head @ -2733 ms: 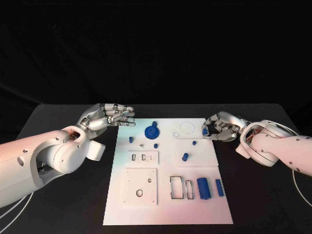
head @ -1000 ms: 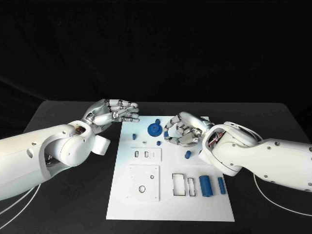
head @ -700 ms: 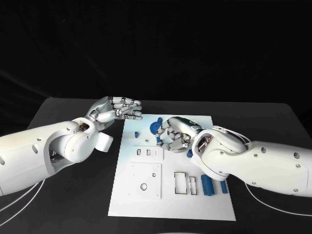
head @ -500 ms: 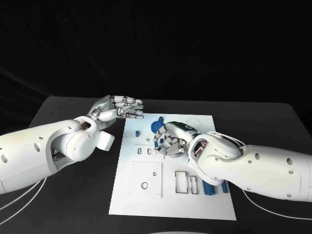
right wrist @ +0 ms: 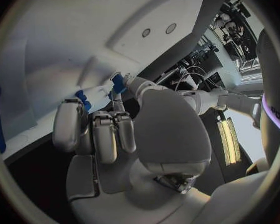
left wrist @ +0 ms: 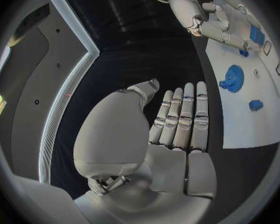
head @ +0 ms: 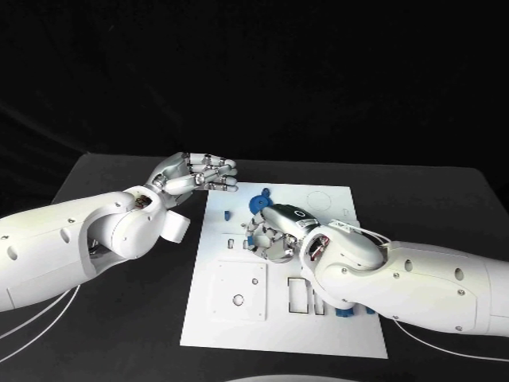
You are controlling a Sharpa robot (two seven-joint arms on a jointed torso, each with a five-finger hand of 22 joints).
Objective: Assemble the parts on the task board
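Here the white task board (head: 238, 322) lies lengthwise away from the robot, under the right hand (head: 275, 236), whose fingertips pinch a small blue part (right wrist: 117, 82). Left hand (head: 194, 174) beside the board, fingers curled, empty.

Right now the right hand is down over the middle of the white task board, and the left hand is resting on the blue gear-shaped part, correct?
Not quite. The right hand is over the middle of the white task board, but the left hand is not on the blue gear-shaped part. The head view shows it held off the board's far left corner, holding nothing, and the left wrist view shows the gear lying apart from it.
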